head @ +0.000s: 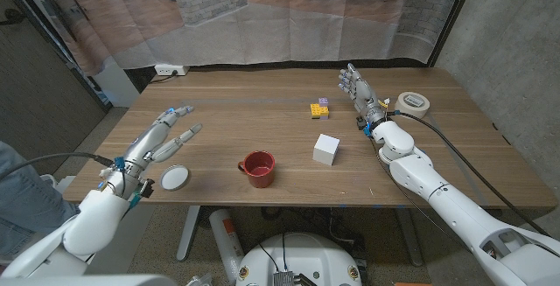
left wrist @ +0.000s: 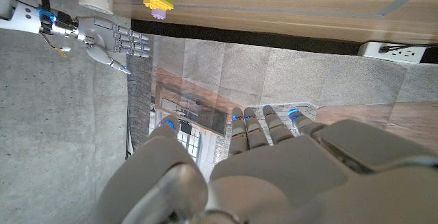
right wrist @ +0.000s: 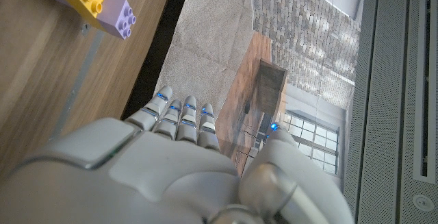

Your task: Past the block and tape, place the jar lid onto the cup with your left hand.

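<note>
Nothing looks done yet — the jar lid (head: 174, 178) lies on the desk (head: 262, 111) beside the empty, spread-fingered left hand (head: 164, 136), left of the red cup (head: 258, 168) — pickup and placing remain.

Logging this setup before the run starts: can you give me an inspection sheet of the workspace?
Surface: wooden table, no spills seen.
Job's things: jar lid lies near the left hand; red cup stands upright mid-table.
Clutter: white block, toy bricks, tape roll.
Hands: left hand and right hand both open, holding nothing.
Cables: black cable along the right arm.
Surroundings: power strip on the table's back left edge, translucent curtain.
</note>
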You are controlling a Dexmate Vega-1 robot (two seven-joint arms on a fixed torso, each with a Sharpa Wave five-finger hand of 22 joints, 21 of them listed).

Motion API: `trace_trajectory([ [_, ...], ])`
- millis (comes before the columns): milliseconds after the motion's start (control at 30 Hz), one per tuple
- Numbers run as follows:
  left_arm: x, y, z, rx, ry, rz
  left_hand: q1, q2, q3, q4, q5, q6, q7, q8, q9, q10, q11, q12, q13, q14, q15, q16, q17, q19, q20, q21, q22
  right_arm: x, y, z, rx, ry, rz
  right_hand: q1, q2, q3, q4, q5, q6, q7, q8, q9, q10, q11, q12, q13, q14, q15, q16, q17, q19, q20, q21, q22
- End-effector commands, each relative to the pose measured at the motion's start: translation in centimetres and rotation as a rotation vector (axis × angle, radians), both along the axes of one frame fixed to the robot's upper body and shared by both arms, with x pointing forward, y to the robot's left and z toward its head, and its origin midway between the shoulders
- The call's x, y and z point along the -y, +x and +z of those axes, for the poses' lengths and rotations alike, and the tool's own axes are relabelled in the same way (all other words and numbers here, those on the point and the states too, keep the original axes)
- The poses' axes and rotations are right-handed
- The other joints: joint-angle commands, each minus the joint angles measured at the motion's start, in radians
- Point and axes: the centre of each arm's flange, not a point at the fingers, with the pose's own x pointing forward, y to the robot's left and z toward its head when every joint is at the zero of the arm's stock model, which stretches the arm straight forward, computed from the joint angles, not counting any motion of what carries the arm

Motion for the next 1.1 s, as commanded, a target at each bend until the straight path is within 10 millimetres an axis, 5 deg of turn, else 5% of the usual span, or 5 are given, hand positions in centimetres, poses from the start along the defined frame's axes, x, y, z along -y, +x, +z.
trace_trajectory([
  [33, -0.4, -0.9, -0.5, 0.013, 0.042, 0.029, 0.015, 0.0, 0.003, -0.01, 0.007, 0.015, 0.001, 0.006, 0.004, 0.017, -0.002, 0.007, 0.004, 0.01, -0.021, 0.003, 0.003, 0.006, 0.002, 0.005, 0.002, -0.6, -0.2, 0.0, 0.011, -0.006, 0.002, 0.005, 0.007, 0.0, -0.005, -0.001, 0.01, 0.001, -0.003, 0.006, 0.009, 0.0, 0.003, 0.003, 0.009, 0.002, 0.002, 0.004, 0.009, -0.001, -0.007, 0.005],
  [1100, -0.3, -2.6, -2.1, 0.013, 0.124, 0.136, 0.093, 0.008, 0.026, -0.057, 0.033, 0.081, -0.021, 0.011, 0.003, 0.073, -0.025, 0.005, 0.005, 0.063, -0.049, 0.003, 0.001, 0.045, 0.008, 0.004, -0.001, -0.9, 1.0, -0.4, -0.021, -0.007, 0.015, 0.005, 0.009, -0.003, -0.007, -0.002, 0.012, 0.0, -0.003, 0.006, 0.012, 0.001, 0.002, 0.003, 0.011, 0.002, 0.001, 0.004, 0.013, 0.0, -0.018, 0.006],
])
